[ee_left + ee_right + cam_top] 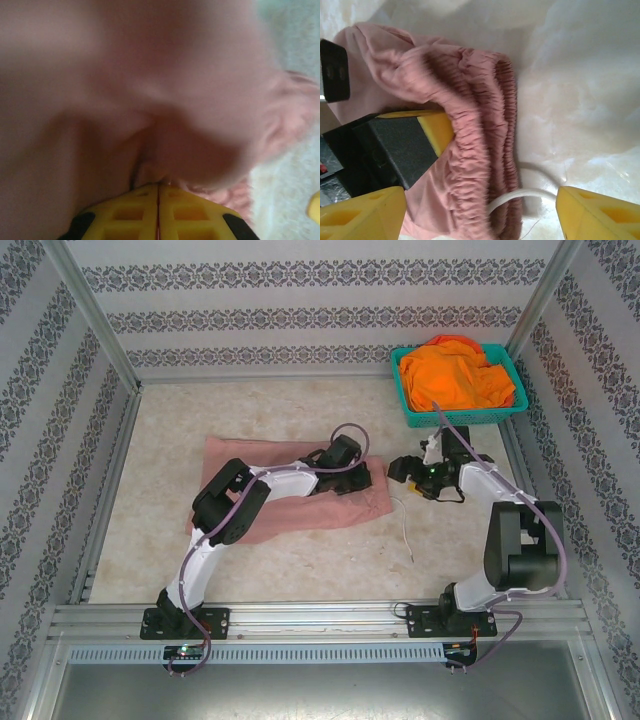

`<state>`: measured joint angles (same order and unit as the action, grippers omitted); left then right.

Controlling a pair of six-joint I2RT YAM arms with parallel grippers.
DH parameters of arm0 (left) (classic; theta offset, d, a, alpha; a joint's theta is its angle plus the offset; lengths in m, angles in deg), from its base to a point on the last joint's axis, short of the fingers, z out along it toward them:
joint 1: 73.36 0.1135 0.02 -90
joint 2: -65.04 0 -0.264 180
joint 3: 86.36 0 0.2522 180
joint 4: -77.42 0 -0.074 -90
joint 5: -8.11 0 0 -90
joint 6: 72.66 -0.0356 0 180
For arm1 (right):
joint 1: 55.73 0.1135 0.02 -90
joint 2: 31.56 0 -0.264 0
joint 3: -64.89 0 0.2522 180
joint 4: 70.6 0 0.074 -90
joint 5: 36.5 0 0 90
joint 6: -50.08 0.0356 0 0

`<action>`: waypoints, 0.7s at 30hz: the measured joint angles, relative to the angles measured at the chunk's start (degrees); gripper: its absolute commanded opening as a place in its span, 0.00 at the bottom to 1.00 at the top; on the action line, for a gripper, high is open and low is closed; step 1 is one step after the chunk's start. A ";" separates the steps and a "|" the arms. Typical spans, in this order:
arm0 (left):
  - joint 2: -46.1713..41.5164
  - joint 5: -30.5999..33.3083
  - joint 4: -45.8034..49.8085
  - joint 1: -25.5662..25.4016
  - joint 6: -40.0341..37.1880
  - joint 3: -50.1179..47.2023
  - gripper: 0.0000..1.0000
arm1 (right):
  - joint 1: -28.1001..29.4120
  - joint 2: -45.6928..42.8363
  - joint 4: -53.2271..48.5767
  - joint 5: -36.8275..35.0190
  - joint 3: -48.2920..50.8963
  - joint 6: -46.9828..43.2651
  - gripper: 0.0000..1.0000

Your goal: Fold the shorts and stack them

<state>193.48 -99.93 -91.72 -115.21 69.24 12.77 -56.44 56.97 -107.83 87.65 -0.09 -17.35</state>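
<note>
The dusty pink shorts [330,508] lie flat across the middle of the table, gathered waist to the right. My left gripper [360,478] is down on that waist end. In the left wrist view its yellow fingers [159,192] are pressed together, shut on a pinch of pink shorts [150,100]. My right gripper [402,474] sits just right of it. Its jaws [480,215] stand open, one on each side of the gathered waistband [485,115] and the white drawstring [520,196]. Orange shorts [455,375] are heaped in the basket, with red-orange cloth [455,341] behind them.
The teal mesh basket [460,418] stands at the back right corner. The drawstring [405,532] trails onto the bare table toward the front. The left gripper's finger [436,131] shows close by in the right wrist view. Metal frame rails border the table.
</note>
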 measured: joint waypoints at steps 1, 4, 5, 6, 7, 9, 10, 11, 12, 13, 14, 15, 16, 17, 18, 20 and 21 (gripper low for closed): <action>-0.42 0.09 -1.16 0.22 0.24 -0.94 0.07 | 0.50 0.68 0.13 0.07 0.00 0.15 0.76; -1.97 0.33 -2.84 0.31 0.85 -3.87 0.07 | 2.25 2.64 0.63 0.22 -0.02 0.83 0.75; -2.43 0.35 -3.52 0.33 1.11 -4.81 0.07 | 2.91 3.45 0.90 0.26 -0.04 1.09 0.75; -2.62 0.46 -4.00 0.33 1.22 -5.31 0.07 | 3.30 4.02 0.94 0.26 -0.13 1.31 0.74; -2.71 0.50 -4.59 0.33 1.44 -5.70 0.07 | 3.82 4.92 1.05 0.28 -0.35 1.53 0.73; -2.73 0.52 -5.27 0.33 1.79 -6.03 0.07 | 4.76 6.60 1.68 0.37 -0.59 1.97 0.72; -2.73 0.52 -5.35 0.33 2.01 -6.08 0.06 | 5.27 7.41 2.05 0.46 -0.61 2.38 0.71; -2.73 0.55 -5.35 0.33 2.19 -6.08 0.06 | 5.77 8.04 2.29 0.46 -0.63 2.73 0.70; -2.73 0.55 -5.38 0.33 2.25 -6.08 0.06 | 6.25 8.55 2.51 0.46 -0.68 2.99 0.69; -2.73 0.57 -5.38 0.33 2.38 -6.08 0.06 | 6.84 9.11 2.84 0.48 -0.70 3.26 0.68; -2.73 0.59 -5.38 0.33 2.43 -6.08 0.06 | 7.39 9.55 3.13 0.48 -0.70 3.58 0.67; -2.73 0.63 -5.38 0.33 2.45 -6.08 0.06 | 7.91 9.94 3.37 0.48 -0.74 3.96 0.65; -2.73 0.66 -5.38 0.33 2.45 -6.08 0.06 | 8.44 10.27 3.48 0.11 -0.90 4.28 0.64; -2.73 0.68 -5.38 0.33 2.45 -6.08 0.06 | 8.48 10.32 3.45 0.04 -1.03 4.68 0.62; -2.73 0.68 -5.38 0.33 2.45 -6.08 0.06 | 8.50 10.51 4.00 0.09 -1.14 5.01 0.61; -2.73 0.72 -5.38 0.33 2.47 -6.08 0.06 | 9.14 11.17 5.11 0.31 -1.27 5.92 0.59; -2.73 0.70 -5.40 0.35 2.49 -6.12 0.06 | 9.22 11.28 5.31 0.26 -1.27 6.23 0.57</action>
<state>190.75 -99.23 -97.12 -114.86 71.73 6.65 -47.22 68.25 -102.51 87.91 -1.36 -11.12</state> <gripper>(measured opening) 0.065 0.596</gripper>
